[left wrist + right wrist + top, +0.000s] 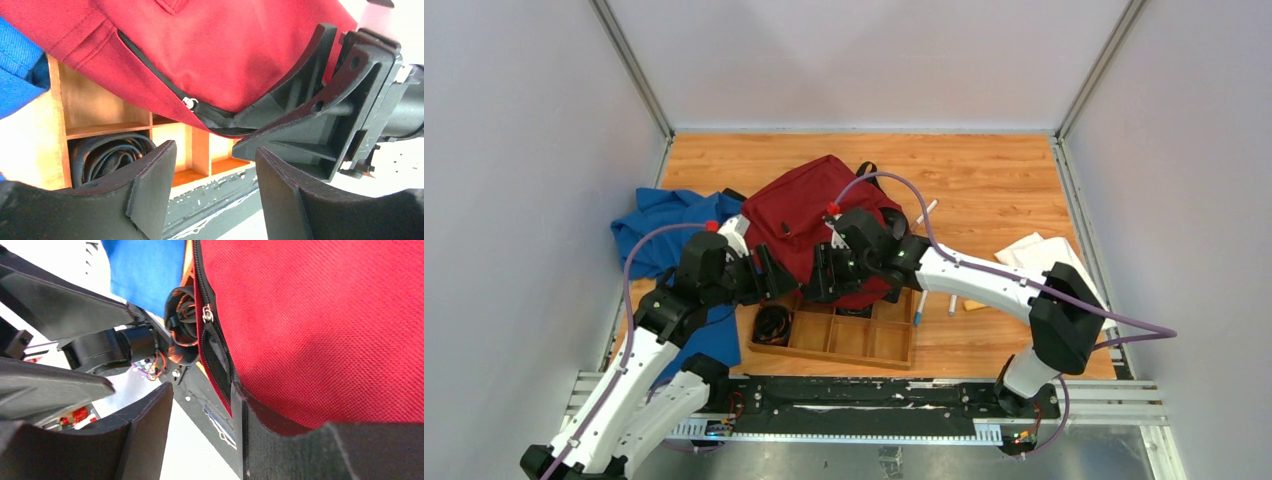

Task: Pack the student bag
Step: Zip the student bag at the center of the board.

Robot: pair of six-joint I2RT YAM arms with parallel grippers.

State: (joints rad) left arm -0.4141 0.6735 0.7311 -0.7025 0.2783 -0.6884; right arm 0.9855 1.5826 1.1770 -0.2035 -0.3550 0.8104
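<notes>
Left gripper (212, 160): jaws spread, nothing between them. It hangs just under the near edge of the student bag (809, 215), facing my other arm. My guess is that I hold it wide there so it can take the bag edge or the zip pull (188, 102) just above it.

Right gripper (201, 400): jaws also apart, the bag's zip edge showing in the gap. One finger (245, 435) lies against the black zip band with red fabric draped past its outer side. It probably props or hooks that edge to keep the mouth reachable. I can't tell if the finger is inside the opening.

Both grippers meet at the same spot, the bag's near edge. That reads as getting the bag open, so packing hasn't started.

The bag is dark red woven fabric, soft and slumped, with a black zip. The zip is a thin shut line on one side of the pull and a wider black band on the other, so it is likely partly unzipped.

It lies mid-table, its near edge overhanging the far compartments of the wooden tray (869, 340). A rolled-up dark belt (774, 325) sits in the tray's left compartment.

A blue cloth (659, 225) is bunched on the bag's left, touching it. Pens (921, 305) lie right of the tray, and something white (1039, 250) sits further right.
</notes>
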